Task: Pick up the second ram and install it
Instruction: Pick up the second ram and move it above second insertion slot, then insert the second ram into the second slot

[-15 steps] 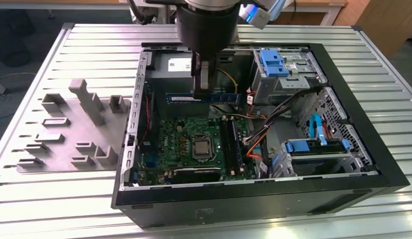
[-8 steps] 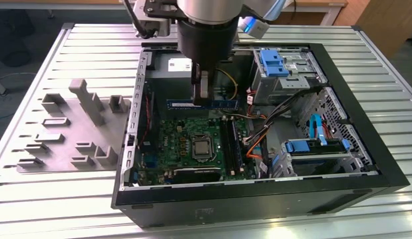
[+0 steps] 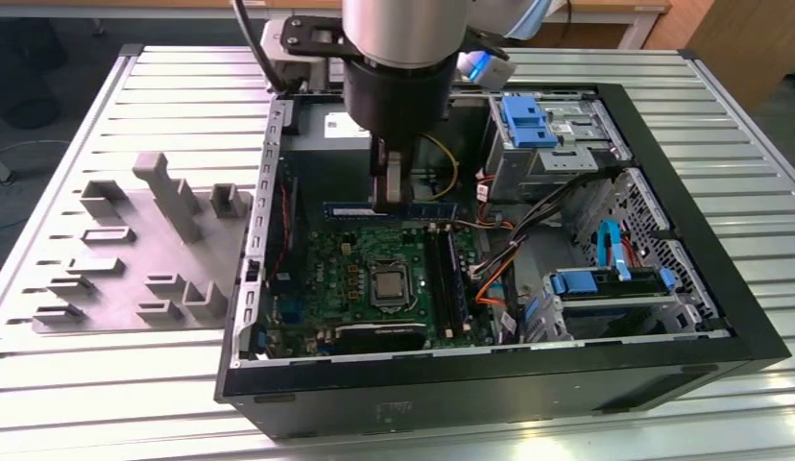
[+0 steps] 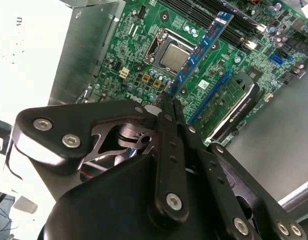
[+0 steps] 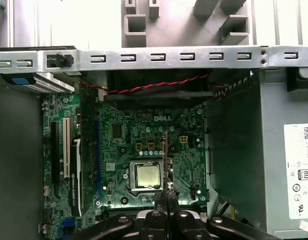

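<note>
My gripper (image 3: 393,197) is shut on the second ram (image 3: 430,210), a long thin blue stick held level on its edge. It hangs inside the open computer case (image 3: 705,288), above the green motherboard (image 3: 340,264), just beyond the processor socket (image 3: 389,285). In the second wrist view the fingertips (image 4: 164,107) pinch the ram (image 4: 199,50) near its middle, and the stick reaches out over the socket (image 4: 171,50). In the first wrist view the ram (image 5: 165,150) shows edge-on in front of the gripper (image 5: 166,192), beside the socket (image 5: 147,176).
A grey fixture plate with upright blocks (image 3: 141,250) lies on the slatted metal table (image 3: 64,365) at the exterior view's left. Long memory slots (image 3: 446,279) run beside the socket. Cables (image 3: 500,259), blue drive bays (image 3: 526,120) and the case walls crowd the exterior view's right.
</note>
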`<state>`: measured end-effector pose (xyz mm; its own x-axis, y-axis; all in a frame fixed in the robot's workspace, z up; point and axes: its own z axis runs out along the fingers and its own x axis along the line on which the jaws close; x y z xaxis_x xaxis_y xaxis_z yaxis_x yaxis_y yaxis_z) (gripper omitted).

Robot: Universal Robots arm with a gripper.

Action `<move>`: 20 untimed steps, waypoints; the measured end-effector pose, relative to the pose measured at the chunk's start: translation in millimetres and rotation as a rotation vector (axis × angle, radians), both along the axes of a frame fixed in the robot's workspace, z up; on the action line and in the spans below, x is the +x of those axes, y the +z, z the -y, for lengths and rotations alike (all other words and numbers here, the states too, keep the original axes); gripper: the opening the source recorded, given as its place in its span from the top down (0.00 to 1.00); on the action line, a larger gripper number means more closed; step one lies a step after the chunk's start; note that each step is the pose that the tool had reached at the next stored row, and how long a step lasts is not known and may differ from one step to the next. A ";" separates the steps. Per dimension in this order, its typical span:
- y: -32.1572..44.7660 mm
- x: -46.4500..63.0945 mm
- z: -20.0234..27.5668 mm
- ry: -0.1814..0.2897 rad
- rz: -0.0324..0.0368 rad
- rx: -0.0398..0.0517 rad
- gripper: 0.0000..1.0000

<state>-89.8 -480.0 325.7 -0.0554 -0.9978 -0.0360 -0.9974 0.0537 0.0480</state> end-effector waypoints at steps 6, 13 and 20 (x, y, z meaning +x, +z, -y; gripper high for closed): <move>-10.7 0.2 0.5 0.003 0.0000 -0.0001 0.87; -12.0 0.3 0.5 0.003 0.0000 -0.0001 0.87; -12.2 0.3 0.5 0.003 0.0000 -0.0001 0.87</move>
<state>-89.5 -480.6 313.5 -0.0524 -0.9980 -0.0359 -0.9976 0.0507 0.0480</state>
